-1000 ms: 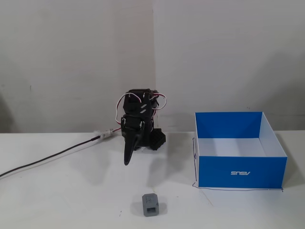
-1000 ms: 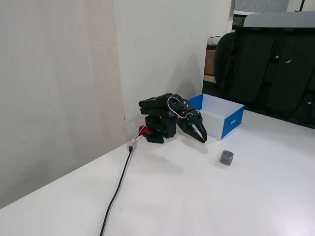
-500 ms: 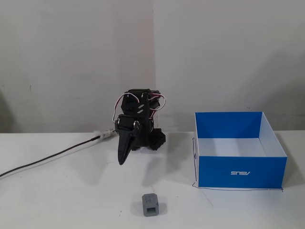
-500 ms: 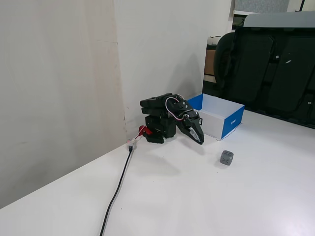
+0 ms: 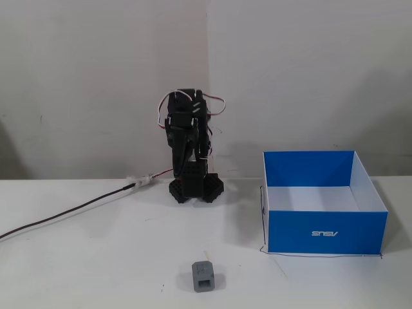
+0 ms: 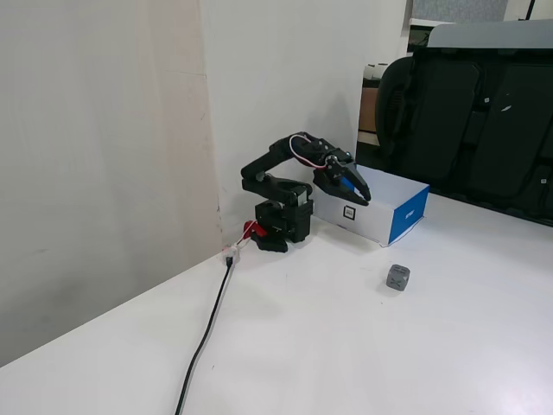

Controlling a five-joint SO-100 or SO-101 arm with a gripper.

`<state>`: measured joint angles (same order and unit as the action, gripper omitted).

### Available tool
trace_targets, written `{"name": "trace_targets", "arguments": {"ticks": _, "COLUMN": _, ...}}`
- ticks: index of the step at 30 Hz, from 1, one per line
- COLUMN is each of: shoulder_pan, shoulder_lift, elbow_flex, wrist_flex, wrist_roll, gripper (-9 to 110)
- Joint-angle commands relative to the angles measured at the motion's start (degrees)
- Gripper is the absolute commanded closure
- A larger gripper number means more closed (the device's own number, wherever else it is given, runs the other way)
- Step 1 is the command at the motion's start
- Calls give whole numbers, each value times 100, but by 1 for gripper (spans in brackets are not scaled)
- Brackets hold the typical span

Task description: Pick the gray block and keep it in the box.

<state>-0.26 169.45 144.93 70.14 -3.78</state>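
The gray block (image 5: 204,276) lies on the white table near the front edge, its square recess facing the camera; in a fixed view it shows as a small cube (image 6: 397,277) out in front of the arm. The box (image 5: 325,233), blue outside and white inside, stands open and empty to the right of the arm, and shows behind the gripper in a fixed view (image 6: 408,216). The black arm (image 5: 190,148) is folded up over its base. My gripper (image 6: 364,196) points outwards, tilted slightly down, looks shut and empty, well apart from the block.
A black cable (image 5: 71,211) runs from the arm's base to the left edge of the table; it also shows in a fixed view (image 6: 207,333). White walls stand behind the arm. A black chair (image 6: 471,121) stands beyond the table's far side.
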Motion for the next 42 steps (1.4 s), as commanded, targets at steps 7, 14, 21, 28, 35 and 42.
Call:
{"name": "trace_targets", "arguments": {"ticks": 7, "shoulder_pan": 167, "shoulder_lift": -2065, "elbow_flex": -1898, "wrist_flex": 334, "wrist_roll": -53, "gripper": 101}}
{"name": "trace_targets", "arguments": {"ticks": 14, "shoulder_pan": -18, "shoulder_lift": -4368, "elbow_flex": -3032, "wrist_flex": 1002, "wrist_roll": -1002, "gripper": 101}}
{"name": "trace_targets", "arguments": {"ticks": 21, "shoulder_pan": -448, "shoulder_lift": -4667, "elbow_flex": -3015, "wrist_flex": 1248, "wrist_roll": -1503, "gripper": 92}}
{"name": "trace_targets", "arguments": {"ticks": 28, "shoulder_pan": -448, "shoulder_lift": -5449, "elbow_flex": -2549, "wrist_flex": 729, "wrist_roll": -1485, "gripper": 77}}
{"name": "trace_targets", "arguments": {"ticks": 35, "shoulder_pan": -431, "shoulder_lift": -6996, "elbow_flex": -2883, "wrist_flex": 396, "wrist_roll": -1468, "gripper": 76}}
{"name": "trace_targets", "arguments": {"ticks": 42, "shoulder_pan": -492, "shoulder_lift": -7304, "elbow_flex": -3146, "wrist_flex": 237, "wrist_roll": -1459, "gripper": 67}}
